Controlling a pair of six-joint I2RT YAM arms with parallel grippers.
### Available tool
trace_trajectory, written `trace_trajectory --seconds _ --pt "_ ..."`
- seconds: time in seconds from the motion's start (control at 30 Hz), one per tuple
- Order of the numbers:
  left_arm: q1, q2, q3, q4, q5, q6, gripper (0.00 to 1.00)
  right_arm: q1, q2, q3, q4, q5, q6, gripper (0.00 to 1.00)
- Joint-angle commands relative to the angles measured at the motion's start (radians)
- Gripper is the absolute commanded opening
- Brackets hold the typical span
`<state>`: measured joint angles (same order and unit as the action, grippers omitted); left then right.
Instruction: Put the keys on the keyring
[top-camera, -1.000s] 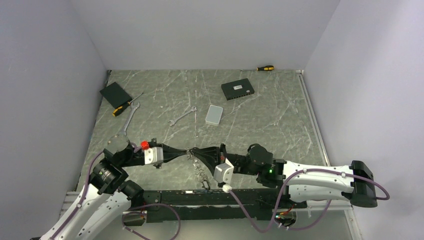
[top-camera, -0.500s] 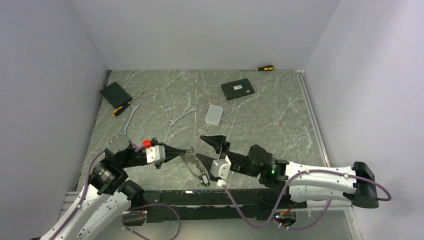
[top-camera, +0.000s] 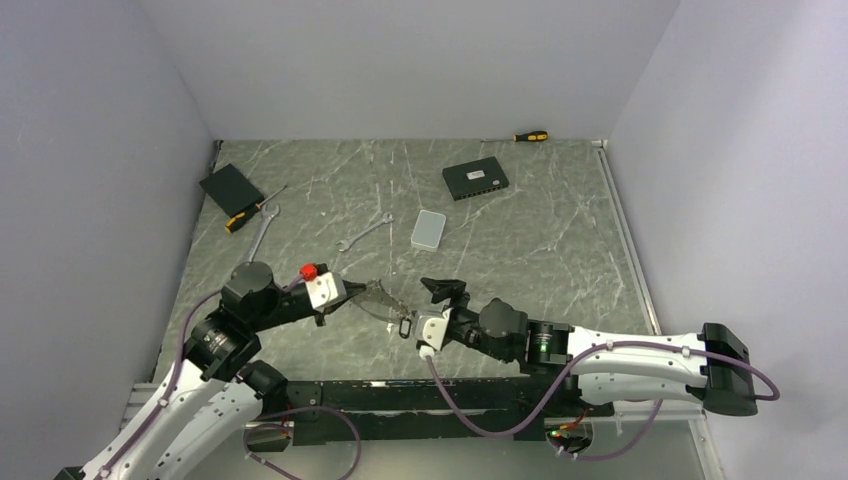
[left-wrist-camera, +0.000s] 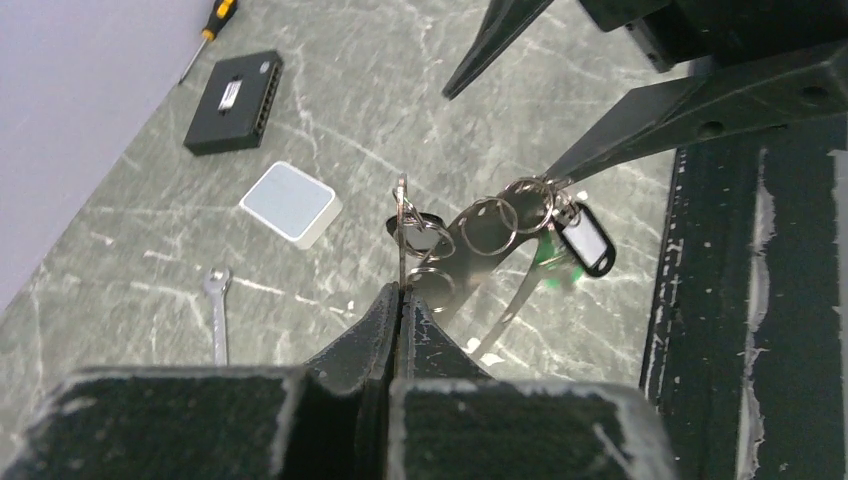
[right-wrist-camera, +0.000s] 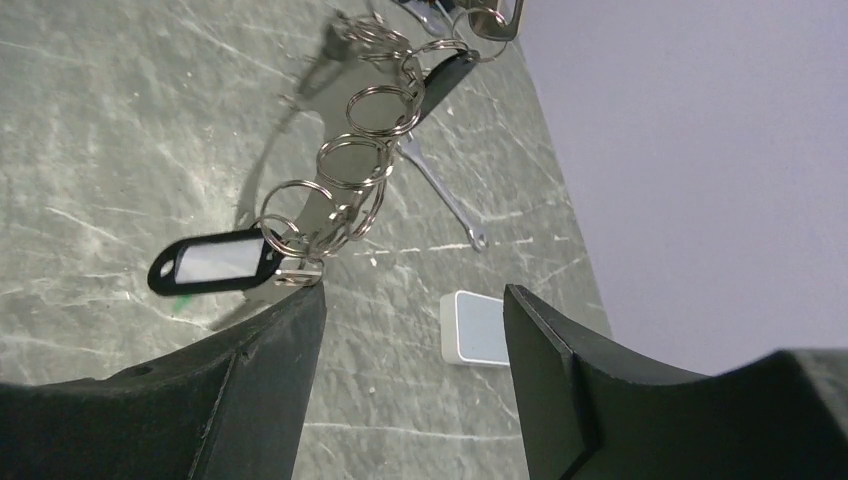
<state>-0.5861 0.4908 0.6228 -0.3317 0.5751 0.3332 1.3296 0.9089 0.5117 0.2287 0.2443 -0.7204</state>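
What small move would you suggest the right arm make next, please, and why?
Probably shift the open right gripper to bring the black tag between its jaws: the shut left gripper pinches the keyring, and the tag hangs just outside them, ungripped.

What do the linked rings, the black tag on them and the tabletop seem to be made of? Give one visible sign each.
Linked rings: metal wire, probably steel, polished; silvery with bright glints.
Black tag: likely plastic, glossy black frame around a pale label window.
Tabletop: looks like dark green marble with white veins, but could be printed laminate.
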Motion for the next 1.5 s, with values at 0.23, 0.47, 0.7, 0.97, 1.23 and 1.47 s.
trace_trajectory --seconds 0.23,0.47,0.7,0.97,1.23,1.47 --pt "0.004 0.146 0.095 -0.035 -0.235 0.023 0.0 0.004 0.098 0.004 0.096 0.258 0.082 0.68" --pt "0.004 0.279 0.132 -0.019 -0.354 -0.08 0.0 0.001 0.112 -0.048 0.203 0.412 0.121 0.69" --pt "0.003 0.428 0.177 0.02 -0.437 -0.229 0.0 -0.041 0.072 -0.079 0.225 0.483 0.207 0.7" --pt "-0.01 0.587 0.15 0.136 -0.153 -0.344 0.0 -0.043 -0.028 -0.122 0.213 0.482 0.237 0.7" --pt "-0.13 0.7 0.089 0.209 -0.134 -0.441 0.0 -0.044 -0.026 -0.134 0.258 0.472 0.254 0.7" --pt "-0.191 0.744 0.094 0.185 -0.125 -0.48 0.31 -0.044 -0.028 -0.136 0.291 0.447 0.282 0.7"
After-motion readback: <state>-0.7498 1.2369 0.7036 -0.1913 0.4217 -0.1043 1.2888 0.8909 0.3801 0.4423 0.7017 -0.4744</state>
